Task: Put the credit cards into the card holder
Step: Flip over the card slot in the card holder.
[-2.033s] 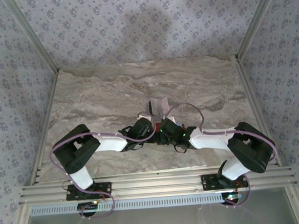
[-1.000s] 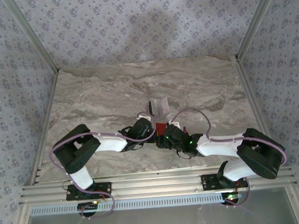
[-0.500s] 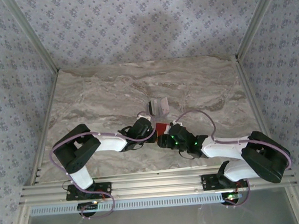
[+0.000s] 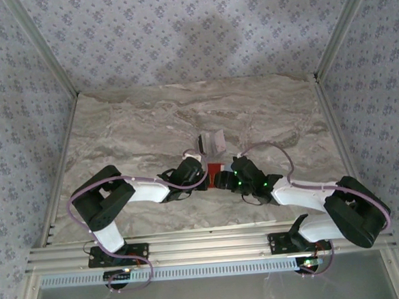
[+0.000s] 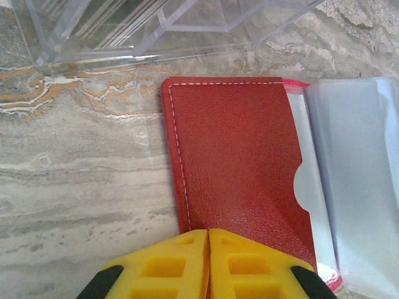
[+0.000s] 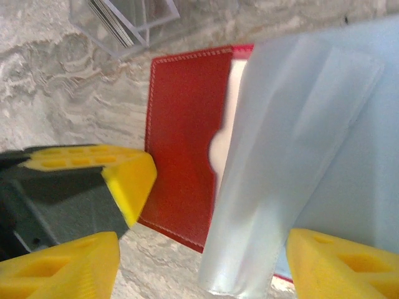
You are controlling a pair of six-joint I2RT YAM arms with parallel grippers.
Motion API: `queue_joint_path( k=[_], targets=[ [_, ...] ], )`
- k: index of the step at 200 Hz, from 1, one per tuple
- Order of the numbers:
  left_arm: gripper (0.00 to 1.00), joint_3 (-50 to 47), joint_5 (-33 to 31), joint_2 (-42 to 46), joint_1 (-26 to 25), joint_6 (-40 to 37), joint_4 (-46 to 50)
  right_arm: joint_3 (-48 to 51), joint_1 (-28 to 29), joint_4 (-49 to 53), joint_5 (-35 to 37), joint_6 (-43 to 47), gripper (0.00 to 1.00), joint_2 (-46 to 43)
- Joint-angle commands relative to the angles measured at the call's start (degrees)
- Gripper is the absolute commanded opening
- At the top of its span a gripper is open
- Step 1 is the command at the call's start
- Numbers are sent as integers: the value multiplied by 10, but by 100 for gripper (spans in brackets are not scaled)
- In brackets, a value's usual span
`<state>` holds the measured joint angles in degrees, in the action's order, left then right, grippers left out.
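Note:
The card holder (image 5: 237, 168) is a red wallet lying open on the marble, its pale clear pockets (image 5: 355, 187) spread to the right. My left gripper (image 5: 209, 246) is shut, its yellow tips pressed onto the red flap's near edge. My right gripper (image 6: 202, 268) is open wide, and the raised clear pockets (image 6: 280, 174) stand between its fingers (image 6: 68, 268), untouched as far as I can tell. The left arm's yellow finger (image 6: 121, 174) sits at the red flap (image 6: 184, 143). The credit cards (image 6: 112, 22) stand on edge in a clear box (image 5: 124, 31) just beyond the wallet. From above, both grippers (image 4: 201, 175) (image 4: 223, 178) meet at the wallet (image 4: 215, 167).
The clear plastic box (image 4: 211, 142) sits right behind the wallet. Grey marble tabletop (image 4: 129, 127) stretches open to the left, right and far side. Patterned walls and metal frame rails (image 4: 192, 246) close the space in.
The right arm has swung its elbow out to the right and drawn its gripper back a little to the right, uncovering more of the red flap. The left arm and the wallet have stayed put.

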<state>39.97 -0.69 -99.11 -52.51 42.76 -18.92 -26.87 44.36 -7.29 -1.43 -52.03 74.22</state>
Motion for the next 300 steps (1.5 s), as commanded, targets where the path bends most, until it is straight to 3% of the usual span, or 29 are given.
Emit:
queue_joint_path(
  k=[1,81,151,216,257,300],
  targets=[
    [10,-25,-2,-45,0,4,79,-30,-13,12,-25,16,73,17],
    [10,-33,-2,-31,1,3,80,-50,-20,-6,-41,34,71,44],
    [11,-69,47,30,24,10,56,-81,-23,-67,-102,48,74,100],
    [20,-109,80,88,49,15,44,-94,-25,-93,-127,45,78,154],
    [29,-142,94,161,64,21,55,-102,-24,-80,-133,50,79,154],
    [35,-168,67,291,78,15,136,-114,-10,-40,-121,74,80,138]
  ],
)
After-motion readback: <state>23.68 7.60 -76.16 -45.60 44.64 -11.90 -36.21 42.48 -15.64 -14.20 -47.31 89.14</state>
